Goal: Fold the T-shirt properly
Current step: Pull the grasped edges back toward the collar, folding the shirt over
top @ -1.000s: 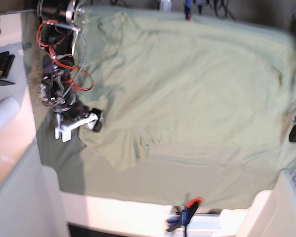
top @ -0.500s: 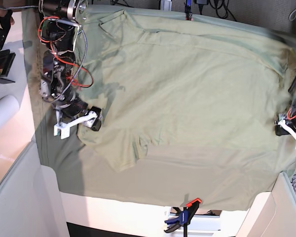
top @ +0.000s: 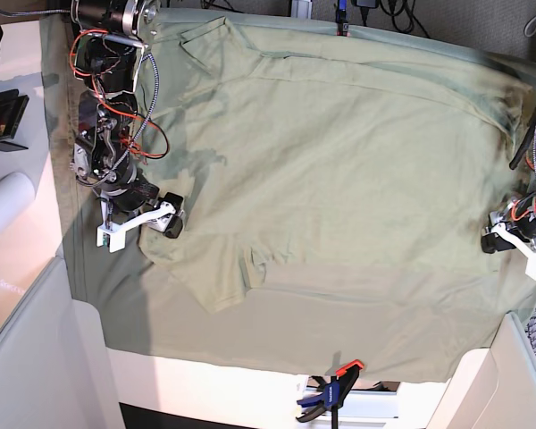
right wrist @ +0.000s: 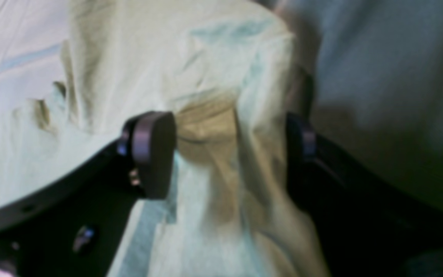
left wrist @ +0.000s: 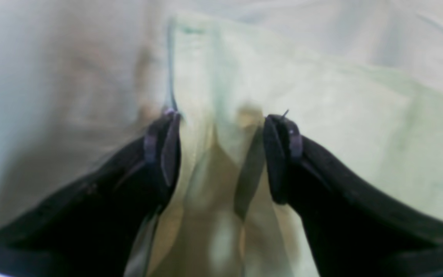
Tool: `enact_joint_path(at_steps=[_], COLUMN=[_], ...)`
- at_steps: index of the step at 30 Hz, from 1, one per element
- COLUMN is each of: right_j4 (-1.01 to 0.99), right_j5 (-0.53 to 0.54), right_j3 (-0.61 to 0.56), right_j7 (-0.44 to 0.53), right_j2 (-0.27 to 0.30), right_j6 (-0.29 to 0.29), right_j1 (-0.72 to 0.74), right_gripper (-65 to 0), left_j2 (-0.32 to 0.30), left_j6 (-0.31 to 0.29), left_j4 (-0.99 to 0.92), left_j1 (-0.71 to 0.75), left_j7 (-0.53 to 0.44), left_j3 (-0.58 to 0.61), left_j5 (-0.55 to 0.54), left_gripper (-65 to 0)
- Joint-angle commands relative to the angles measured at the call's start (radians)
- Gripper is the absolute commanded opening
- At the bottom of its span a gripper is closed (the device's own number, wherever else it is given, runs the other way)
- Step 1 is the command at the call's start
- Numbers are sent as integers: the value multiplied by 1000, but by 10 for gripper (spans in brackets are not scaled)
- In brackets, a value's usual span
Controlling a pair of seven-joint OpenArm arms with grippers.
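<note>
The T-shirt, pale sage-green, lies spread flat over most of the table, with a sleeve folded over at the lower left. My right gripper sits at the shirt's left edge. In the right wrist view it is open, with bunched shirt cloth between its jaws. My left gripper sits at the shirt's right edge. In the left wrist view it is open, with a folded shirt edge between its jaws.
A greyer-green sheet covers the table under the shirt. An orange and blue clamp holds it at the front edge and another clamp at the back. A white roll and a black object lie at the far left.
My left arm has come in from the right edge and lowered its gripper to the shirt's right edge. My right gripper has stayed at the shirt's left edge.
</note>
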Motion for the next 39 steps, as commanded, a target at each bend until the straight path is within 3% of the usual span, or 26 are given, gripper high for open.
enact_joint_path(at_steps=[1, 5, 11, 12, 17, 18, 20, 22, 29, 34, 39], right_j4=[-1, -1, -1, -1, 0, 0, 0, 1, 110, 324, 512], right_j5=[-10, 1, 1, 1, 0, 0, 0, 0, -3, 10, 87], right_j3=[-3, -3, -3, -3, -3, -3, -3, -3, -3, -3, -3], right_j7=[-62, -62, -62, -62, -40, -32, -17, -13, -55, -120, -142], right_j2=[2, 2, 2, 2, 2, 2, 2, 2, 5, 16, 84], right_j6=[-6, -6, -6, -6, -6, -6, -6, -6, -2, 5, 28], right_j1=[3, 3, 2, 3, 3, 3, 3, 6, -5, -93, -231], right_gripper=[-251, -251, -251, -251, -277, -329, -492, -650, -650, -650, -650], left_j2=[-10, -9, -8, -8, -9, -9, -10, -11, -46, -98, -163], left_j6=[-37, -156, -167, -167, -167, -167, -167, -167, -172, -172, -172], left_j4=[8, 8, 8, 8, 8, 8, 8, 8, 25, 105, 275], left_j1=[-22, -22, -22, -22, -22, -22, -23, -25, -27, 3, 100], left_j7=[8, 19, 19, 18, -13, -22, -44, -53, -55, 108, 248], left_j3=[-1, -1, -1, -1, -1, -1, -1, -1, -1, -2, -3], left_j5=[-16, -38, -69, -68, -67, -67, -67, -69, -89, -273, -385], left_gripper=[-280, -280, -281, -307, -561, -598, -650, -650, -650, -650, -650])
